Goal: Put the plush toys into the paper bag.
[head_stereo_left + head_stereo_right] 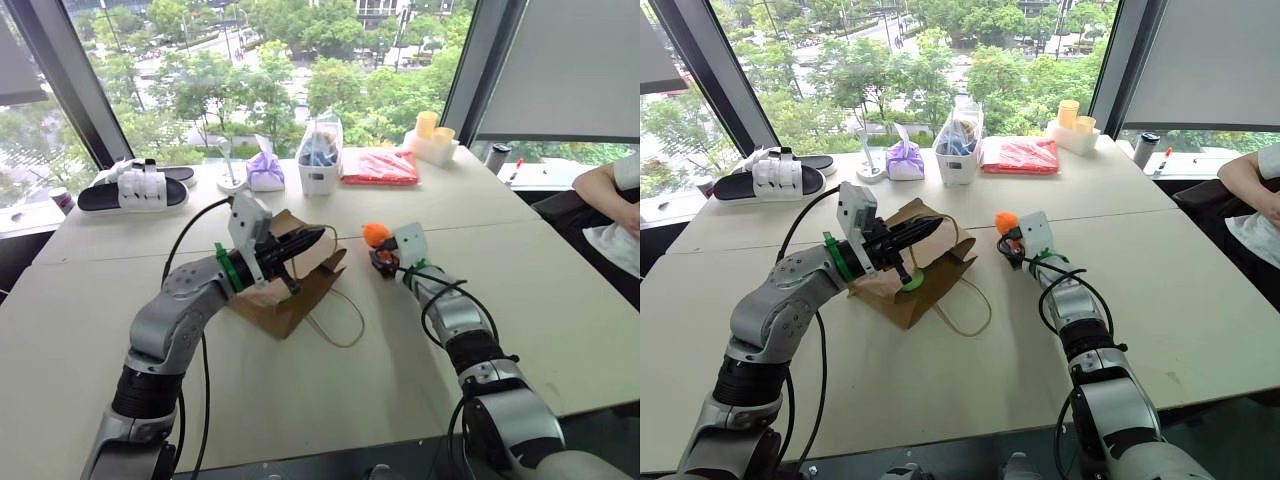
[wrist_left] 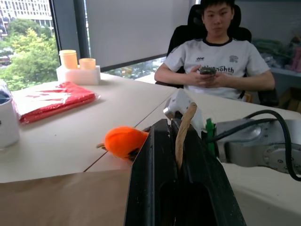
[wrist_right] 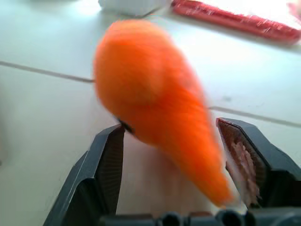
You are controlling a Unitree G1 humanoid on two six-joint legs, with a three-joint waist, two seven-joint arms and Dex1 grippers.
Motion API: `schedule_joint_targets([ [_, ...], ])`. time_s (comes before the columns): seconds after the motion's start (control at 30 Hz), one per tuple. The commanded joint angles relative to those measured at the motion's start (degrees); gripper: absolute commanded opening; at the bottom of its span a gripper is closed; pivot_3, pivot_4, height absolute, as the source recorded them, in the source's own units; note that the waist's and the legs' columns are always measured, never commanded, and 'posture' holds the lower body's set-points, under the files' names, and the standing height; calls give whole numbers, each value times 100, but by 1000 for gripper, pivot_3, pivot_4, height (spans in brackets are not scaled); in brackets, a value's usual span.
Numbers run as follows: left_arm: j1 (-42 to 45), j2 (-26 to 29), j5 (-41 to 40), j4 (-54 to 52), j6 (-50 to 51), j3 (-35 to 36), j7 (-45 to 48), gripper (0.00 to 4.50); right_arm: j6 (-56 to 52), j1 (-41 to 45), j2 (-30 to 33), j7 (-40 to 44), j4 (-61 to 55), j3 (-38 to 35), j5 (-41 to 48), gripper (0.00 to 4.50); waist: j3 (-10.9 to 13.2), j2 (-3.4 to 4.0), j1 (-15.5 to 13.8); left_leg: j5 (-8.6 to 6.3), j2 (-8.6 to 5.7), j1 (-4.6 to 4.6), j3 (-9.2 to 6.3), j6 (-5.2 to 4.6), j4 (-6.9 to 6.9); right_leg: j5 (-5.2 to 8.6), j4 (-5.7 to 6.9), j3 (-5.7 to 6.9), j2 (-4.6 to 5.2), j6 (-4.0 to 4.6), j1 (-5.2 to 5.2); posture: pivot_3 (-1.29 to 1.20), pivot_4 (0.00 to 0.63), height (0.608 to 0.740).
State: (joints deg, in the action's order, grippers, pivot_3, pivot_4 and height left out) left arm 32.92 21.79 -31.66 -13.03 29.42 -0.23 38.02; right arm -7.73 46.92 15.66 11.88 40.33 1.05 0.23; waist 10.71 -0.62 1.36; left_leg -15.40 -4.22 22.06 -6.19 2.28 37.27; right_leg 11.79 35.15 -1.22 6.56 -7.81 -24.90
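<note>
Light green plush toy [image 1: 912,281] in brown kraft paper bag [image 1: 902,290]; bright orange plush toy [image 3: 155,101] between gaping right pincer [image 3: 176,162] fingers, ungrasped; left pincer [image 2: 181,155] clenched on tan loop handle [image 2: 183,134].

Orange plush toy [image 1: 376,234] on the table beside the tilted brown paper bag [image 1: 290,290], green toy [image 1: 912,281] inside.

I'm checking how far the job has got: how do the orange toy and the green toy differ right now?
The orange toy lies on the table outside the bag; the green toy sits in the bag's mouth. The orange toy lies between the right gripper's spread fingers, not clamped; no gripper is at the green toy. The orange toy shows whole, the green toy only partly. Both are small plush toys.
</note>
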Motion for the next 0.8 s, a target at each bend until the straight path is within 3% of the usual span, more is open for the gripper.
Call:
schedule_joint_targets([
  [0.03, 37, -3, 31, -216, -110, 58, -32, 0, 112, 12, -39, -154, -15, -101, -47, 2200, 0, 0, -4, 0, 0, 0, 0, 0, 0, 0, 0, 0, 0, 0, 0, 0, 150, 740],
  [0.07, 35, -1, 31, -217, -110, 58, -31, 0, 236, -36, -73, 46, -105, -119, 63, 2200, 0, 0, -8, 0, -1, 0, 0, 0, 0, 0, -1, -1, 0, 0, 0, 0, 150, 740],
  [0.2, 32, 7, 29, -218, -111, 56, -30, 0, 69, 8, -90, -61, -29, -102, -45, 701, 0, 0, -8, -1, -1, 0, 1, -2, 0, 0, -1, 0, 0, 0, 0, 0, 150, 740],
  [0.6, 21, 7, 46, -208, -145, 51, -16, 0, 162, 56, -88, 71, -95, -139, -20, 701, 0, 0, -6, -1, 0, 0, 0, -2, 1, 0, 0, 0, 0, 0, 0, 0, 150, 740],
  [0.63, 18, 5, 48, -212, -146, 51, -18, 0, 195, 33, -86, 85, -143, -151, -3, 140, 0, 0, -6, -1, 0, 0, 1, -3, 1, 0, 0, 0, 0, 0, 0, 0, 150, 740],
  [0.67, 19, 0, 53, -210, -149, 48, -20, 0, 217, 14, -78, 105, -176, -157, 5, 27, 0, 0, -5, -1, 0, 0, 1, -3, 1, 0, 0, -1, 0, 0, 0, 0, 150, 740],
  [0.8, 17, -16, 65, -219, -148, 40, -27, 0, 181, -9, -62, 168, -228, -140, -10, 27, 0, 0, -5, -1, 0, 0, 1, -3, 1, 0, 0, 0, 0, 0, 0, 0, 150, 740],
])
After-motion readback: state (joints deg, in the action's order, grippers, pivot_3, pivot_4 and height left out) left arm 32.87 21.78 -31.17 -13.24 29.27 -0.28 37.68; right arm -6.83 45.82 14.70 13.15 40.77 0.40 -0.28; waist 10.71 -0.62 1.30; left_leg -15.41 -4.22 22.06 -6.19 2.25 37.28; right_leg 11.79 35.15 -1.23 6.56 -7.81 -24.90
